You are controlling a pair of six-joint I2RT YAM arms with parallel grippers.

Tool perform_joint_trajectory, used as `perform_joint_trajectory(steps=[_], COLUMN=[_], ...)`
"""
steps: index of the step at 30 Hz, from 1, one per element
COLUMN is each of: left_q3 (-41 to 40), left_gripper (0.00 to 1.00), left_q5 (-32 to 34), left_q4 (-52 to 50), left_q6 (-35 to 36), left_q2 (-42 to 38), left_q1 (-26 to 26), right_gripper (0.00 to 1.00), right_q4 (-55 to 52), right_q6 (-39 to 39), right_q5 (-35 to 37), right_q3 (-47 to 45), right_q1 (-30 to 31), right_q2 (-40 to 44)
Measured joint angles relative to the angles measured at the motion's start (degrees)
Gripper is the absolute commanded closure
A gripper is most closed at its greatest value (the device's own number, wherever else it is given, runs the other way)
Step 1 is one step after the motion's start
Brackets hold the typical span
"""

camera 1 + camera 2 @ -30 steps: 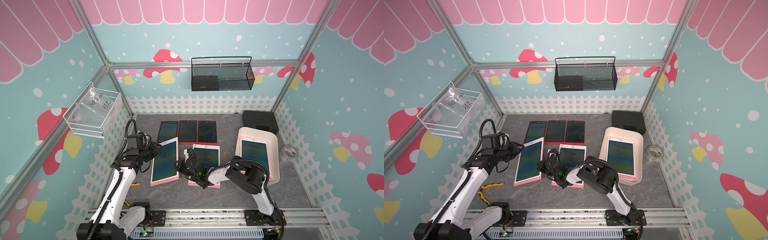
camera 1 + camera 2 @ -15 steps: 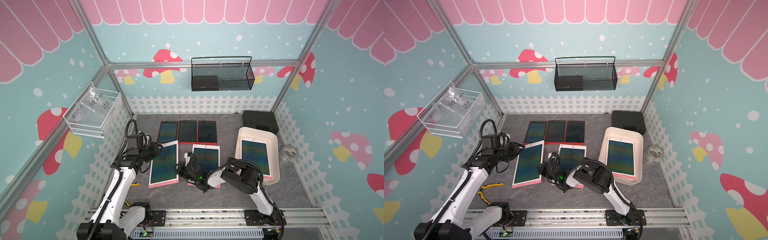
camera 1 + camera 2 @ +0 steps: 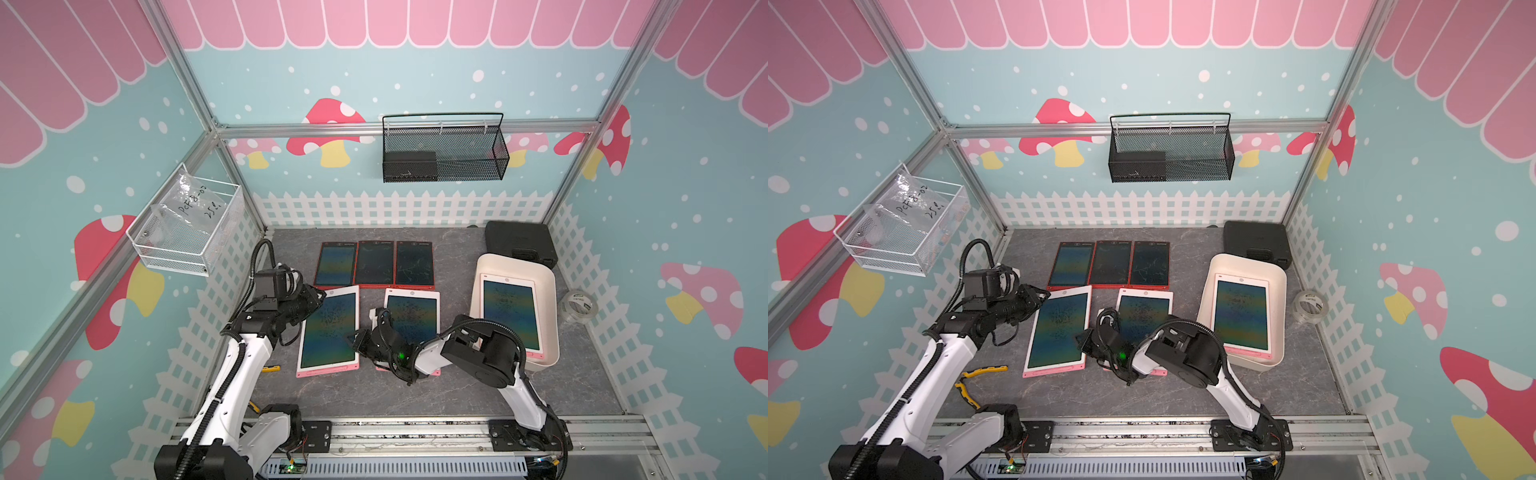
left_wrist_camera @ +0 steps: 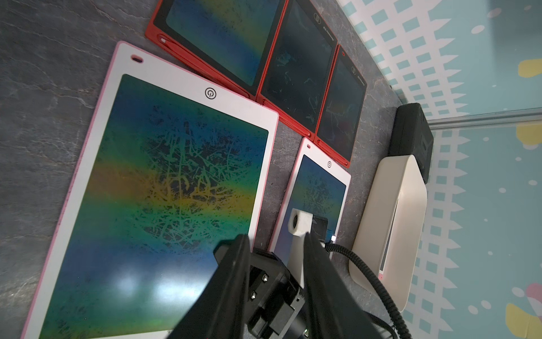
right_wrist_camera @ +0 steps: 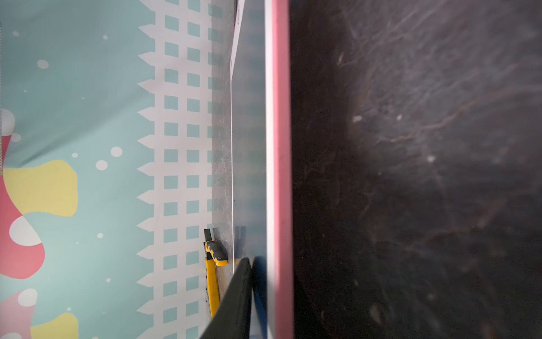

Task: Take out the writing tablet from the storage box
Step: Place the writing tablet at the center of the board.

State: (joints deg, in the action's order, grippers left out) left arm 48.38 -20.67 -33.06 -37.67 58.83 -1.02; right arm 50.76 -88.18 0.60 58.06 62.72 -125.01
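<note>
Right wrist view shows you one black finger (image 5: 239, 293) of the right pincer (image 3: 357, 337), close against the face of the far pink tablet (image 3: 330, 328) near its edge. This pincer is slightly apart. The left pincer (image 4: 275, 236) stands apart, with nothing between its fingers.

The writing tablet (image 3: 509, 318) that you want lies flat inside the storage box (image 3: 517, 268), screen up, its long side along the long walls of the box. The right pincer is well apart from the box, beyond the near pink tablet (image 3: 411, 320) that lies on the bench just beside the box. The left pincer is further still. I judge the right arm to be the nearer one: you must bring it across to the box and come down on one edge of the tablet.
</note>
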Motion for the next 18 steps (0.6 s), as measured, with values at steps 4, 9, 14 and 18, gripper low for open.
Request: perform_joint_trajectory(steps=[4,9,14,18], left_q3=[0.0,0.0,0.0,0.0], left_gripper=[0.66,0.66,0.66,0.66], left_q5=[0.0,-0.1,-0.3,-0.5], left_q4=[0.2,0.3,0.3,0.3], left_q6=[0.0,0.2,0.2,0.2], left_q2=[0.0,0.3,0.4,0.4], left_q1=[0.0,0.0,0.0,0.0], right_gripper=[0.78,0.68,0.58,0.52], right_q4=[-0.5,-1.2,-2.3,-3.9], right_q6=[0.0,-0.2,0.1,1.0], right_q5=[-0.2,-0.2,-0.7,-0.9], right_q3=[-0.9,-1.4,-1.2,-0.6], right_q1=[0.0,0.2,0.5,0.6], right_q2=[0.0,0.4,1.0,1.7])
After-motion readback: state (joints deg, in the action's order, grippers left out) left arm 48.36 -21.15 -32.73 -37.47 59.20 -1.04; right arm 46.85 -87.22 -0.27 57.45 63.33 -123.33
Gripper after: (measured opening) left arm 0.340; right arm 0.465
